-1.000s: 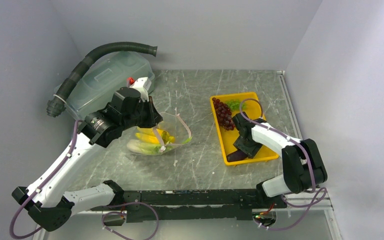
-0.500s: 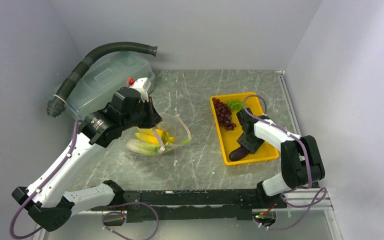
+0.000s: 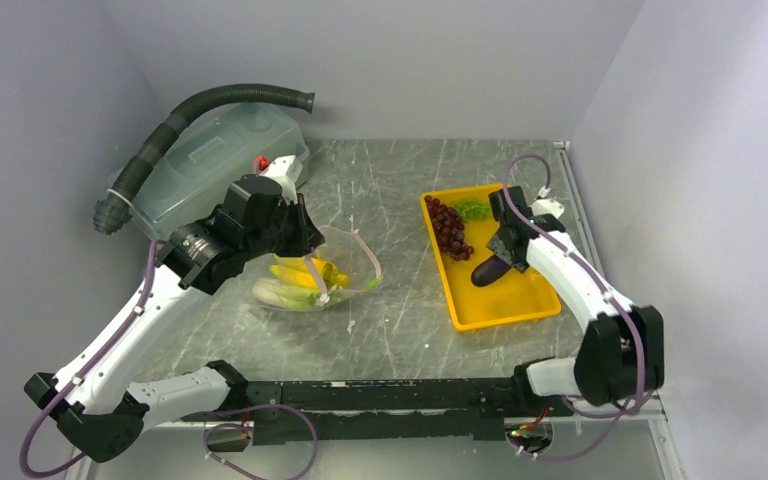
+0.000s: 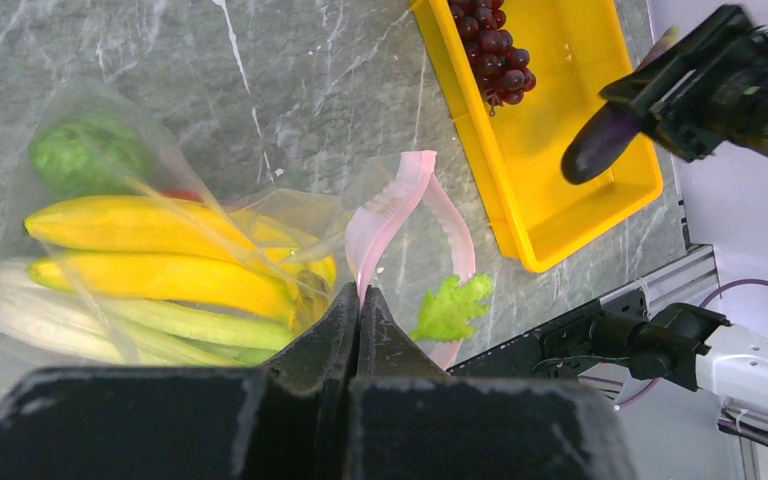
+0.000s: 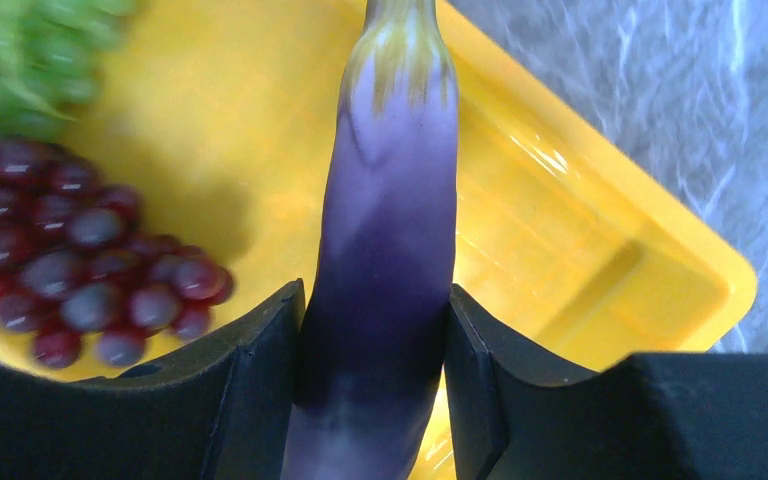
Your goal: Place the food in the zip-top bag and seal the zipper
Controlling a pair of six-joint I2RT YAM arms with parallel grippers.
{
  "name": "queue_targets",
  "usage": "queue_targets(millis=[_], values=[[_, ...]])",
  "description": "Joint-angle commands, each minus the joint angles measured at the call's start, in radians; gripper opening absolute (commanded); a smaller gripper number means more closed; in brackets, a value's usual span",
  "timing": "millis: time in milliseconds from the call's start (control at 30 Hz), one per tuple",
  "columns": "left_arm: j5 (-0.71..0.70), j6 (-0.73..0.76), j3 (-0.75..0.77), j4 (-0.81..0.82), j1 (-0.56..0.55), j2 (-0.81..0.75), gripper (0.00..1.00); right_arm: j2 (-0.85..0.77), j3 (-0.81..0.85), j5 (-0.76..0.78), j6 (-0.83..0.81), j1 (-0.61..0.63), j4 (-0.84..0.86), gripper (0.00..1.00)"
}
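Purple eggplant [image 5: 385,230] held over yellow tray [image 3: 500,305]; zip-top bag [image 4: 270,215] pinched

The right gripper [image 5: 375,330] clasps the eggplant above the yellow tray, near the grapes [image 3: 448,230] lying in it. Left of the tray, the left gripper [image 4: 358,300] is clenched on the zipper [image 4: 400,190] of the zip-top bag, bananas [image 4: 150,222] inside

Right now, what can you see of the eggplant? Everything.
The eggplant is a smooth, glossy toy. It is elongated and slightly curved, dark purple fading to pale lilac near a yellowish-green stem end. The right gripper clamps its dark half, one finger pressed on each side. It appears to be held clear above the yellow tray, and nothing else touches it.
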Motion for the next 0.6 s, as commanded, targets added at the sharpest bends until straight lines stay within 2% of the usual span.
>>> queue_targets(millis=[0, 167, 367, 467, 567], values=[[-0.02, -0.005, 0.042, 0.009, 0.006, 0.0, 0.0, -0.146, 0.053, 0.023, -0.128, -0.002, 0.067, 0.0], [-0.006, -0.006, 0.042, 0.013, 0.007, 0.004, 0.0, -0.346, 0.029, -0.159, -0.227, 0.001, 0.248, 0.0], [0.009, -0.006, 0.045, 0.017, 0.011, 0.011, 0.0, -0.456, 0.044, -0.389, -0.269, 0.037, 0.421, 0.0], [0.012, -0.008, 0.05, 0.018, 0.01, 0.013, 0.0, -0.49, 0.036, -0.446, -0.279, 0.078, 0.511, 0.0], [0.016, -0.009, 0.054, 0.02, 0.01, 0.013, 0.0, -0.518, 0.023, -0.44, -0.303, 0.148, 0.596, 0.0]])
